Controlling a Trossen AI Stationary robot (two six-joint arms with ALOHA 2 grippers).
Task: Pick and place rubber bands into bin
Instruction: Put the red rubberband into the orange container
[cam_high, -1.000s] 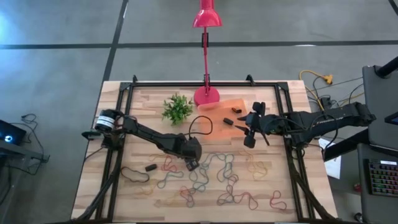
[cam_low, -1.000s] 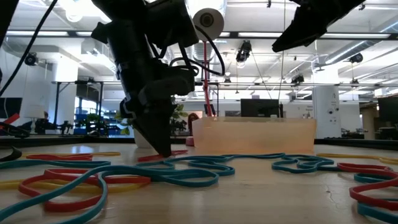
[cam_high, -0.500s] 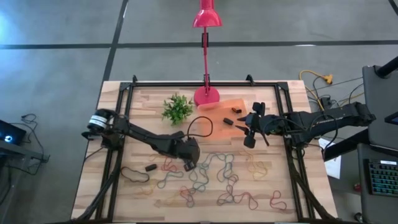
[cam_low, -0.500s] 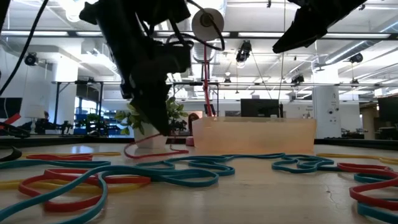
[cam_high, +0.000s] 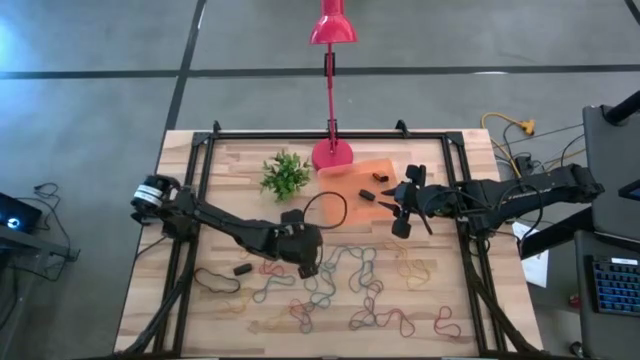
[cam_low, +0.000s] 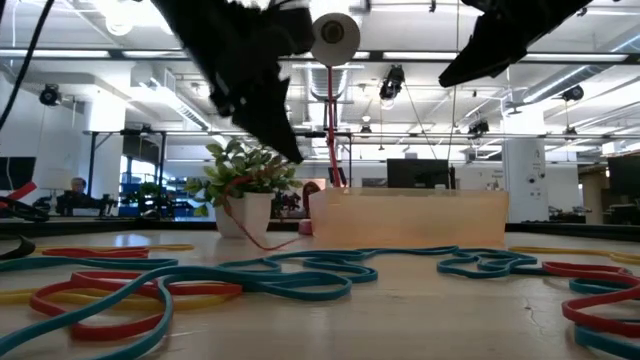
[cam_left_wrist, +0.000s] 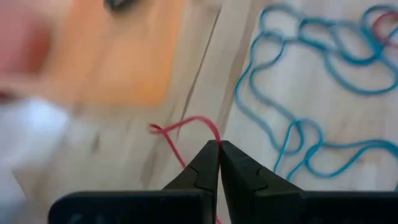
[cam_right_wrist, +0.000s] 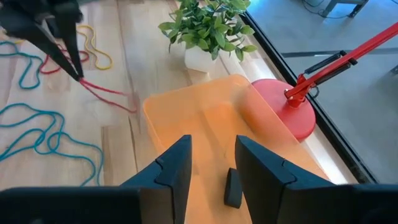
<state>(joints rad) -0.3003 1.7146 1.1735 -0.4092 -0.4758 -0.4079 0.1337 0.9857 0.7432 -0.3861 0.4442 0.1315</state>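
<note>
Left arm: reaches from the table's left edge across toward the middle, low and stretched along the boards.
Left gripper (cam_high: 309, 268): raised off the table in the low view, pointing down and tilted; fingers (cam_left_wrist: 208, 163) pressed together, pinching a thin red rubber band (cam_left_wrist: 186, 124) whose loose end trails to the table.
Right arm: comes in from the table's right edge, held level above the surface.
Right gripper (cam_right_wrist: 211, 167): hangs high over the bin (cam_right_wrist: 186, 118), fingers parted with a clear gap, nothing between them.
</note>
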